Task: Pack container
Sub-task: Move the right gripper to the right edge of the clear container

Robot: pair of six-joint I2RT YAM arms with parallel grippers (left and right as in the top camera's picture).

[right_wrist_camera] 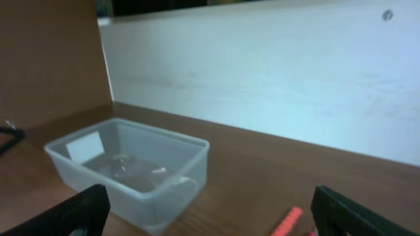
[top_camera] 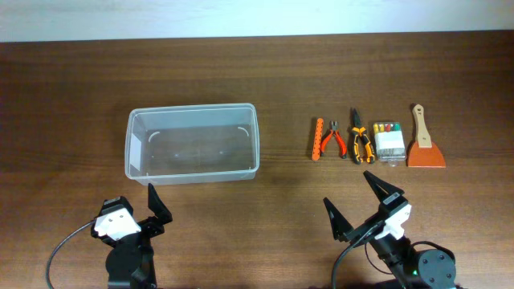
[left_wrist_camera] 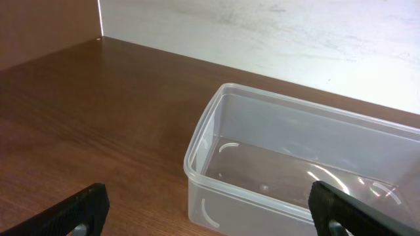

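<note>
The clear plastic container (top_camera: pixel 193 107) stands empty at the left centre of the table. It also shows in the left wrist view (left_wrist_camera: pixel 197 151) and the right wrist view (right_wrist_camera: pixel 164 134). A row of tools lies to its right: an orange stick tool (top_camera: pixel 319 138), red-handled pliers (top_camera: pixel 333 140), orange-black pliers (top_camera: pixel 361 142), a clear bit case (top_camera: pixel 388 142) and a wooden-handled scraper (top_camera: pixel 423 146). My left gripper (top_camera: pixel 132 201) (left_wrist_camera: pixel 210 196) is open and empty, just in front of the container. My right gripper (top_camera: pixel 351 197) (right_wrist_camera: pixel 210 200) is open and empty, in front of the tools.
A pale wall runs along the table's far edge (left_wrist_camera: pixel 275 39). The orange stick tool's tip shows low in the right wrist view (right_wrist_camera: pixel 289 221). A black cable (top_camera: pixel 60 245) trails from the left arm at the front edge.
</note>
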